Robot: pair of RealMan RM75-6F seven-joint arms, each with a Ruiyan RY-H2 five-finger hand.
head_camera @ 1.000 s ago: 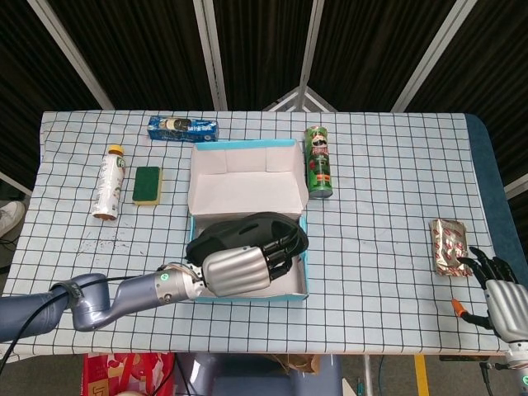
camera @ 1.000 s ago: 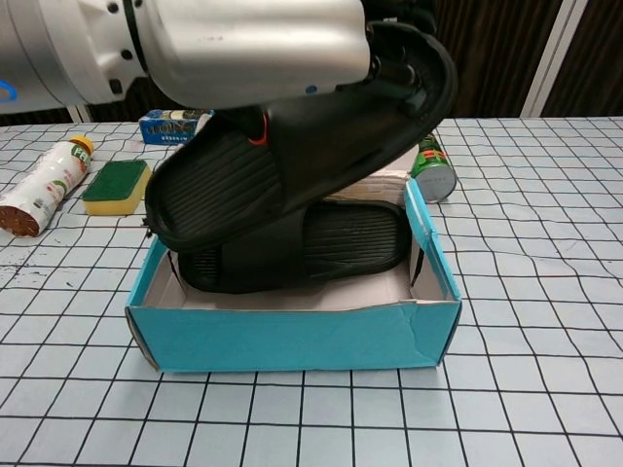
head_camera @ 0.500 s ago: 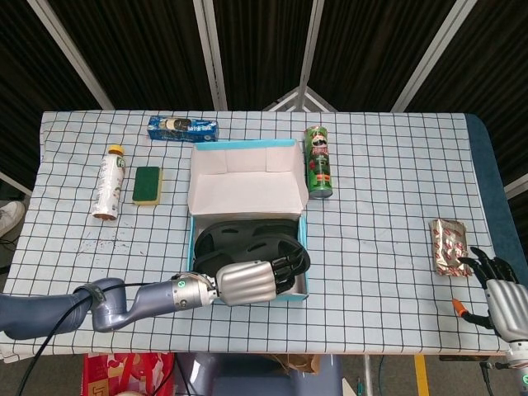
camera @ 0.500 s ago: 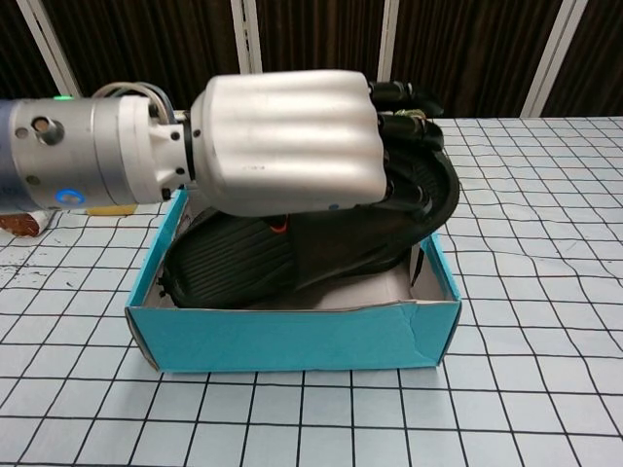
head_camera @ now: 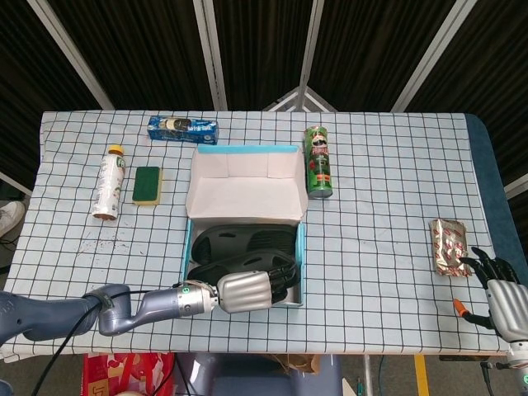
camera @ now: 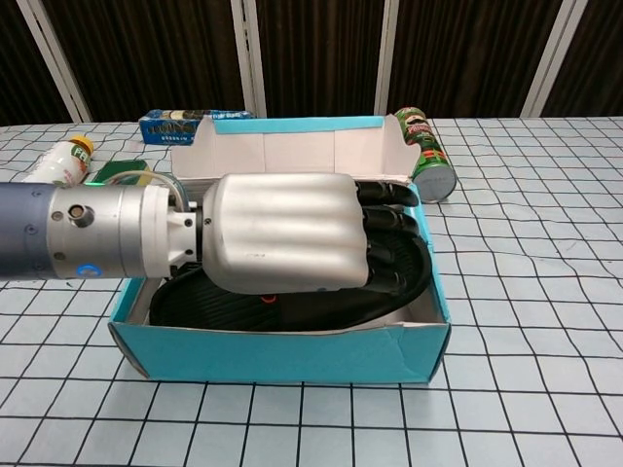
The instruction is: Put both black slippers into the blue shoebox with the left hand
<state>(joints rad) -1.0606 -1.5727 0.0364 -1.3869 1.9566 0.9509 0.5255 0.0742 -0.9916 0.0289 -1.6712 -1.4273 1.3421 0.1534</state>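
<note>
The blue shoebox (head_camera: 300, 247) stands open mid-table, its lid flap upright at the back. One black slipper (head_camera: 244, 242) lies flat inside it. My left hand (head_camera: 245, 291) reaches in over the front wall and grips the second black slipper (camera: 292, 304), which lies low in the box in front of the first. Its fingers (camera: 387, 238) curl around that slipper's right edge. In the chest view the left hand (camera: 282, 243) covers most of the box interior (camera: 426, 321). My right hand (head_camera: 502, 293) rests at the table's near right corner, fingers apart, holding nothing.
A green chip can (head_camera: 318, 161) lies just right of the box lid. Left of the box are a green sponge (head_camera: 147, 184) and a white bottle (head_camera: 108, 181); a blue carton (head_camera: 183, 129) lies behind. A foil snack pack (head_camera: 448, 246) sits near the right hand.
The left hand has lowered the second slipper from above the box down inside it, in front of the first slipper. The box shifted slightly. The right hand stayed still.
</note>
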